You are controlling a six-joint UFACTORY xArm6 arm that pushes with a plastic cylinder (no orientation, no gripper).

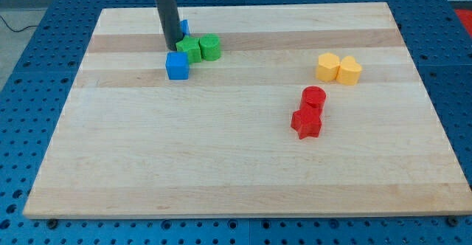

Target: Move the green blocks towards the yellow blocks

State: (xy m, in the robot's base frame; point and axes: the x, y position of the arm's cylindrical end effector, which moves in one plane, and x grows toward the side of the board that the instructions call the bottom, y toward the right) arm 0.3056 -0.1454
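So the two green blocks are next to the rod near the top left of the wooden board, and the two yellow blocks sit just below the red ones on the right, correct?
Not quite. The camera view shows the two yellow blocks above the two red blocks, towards the view's top. The rest holds: the two green blocks sit beside my tip near the wooden board's top left.

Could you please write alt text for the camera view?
My tip touches two green blocks from the view's left, a blue cube just below. Two yellow blocks sit at the right, two red blocks below them.
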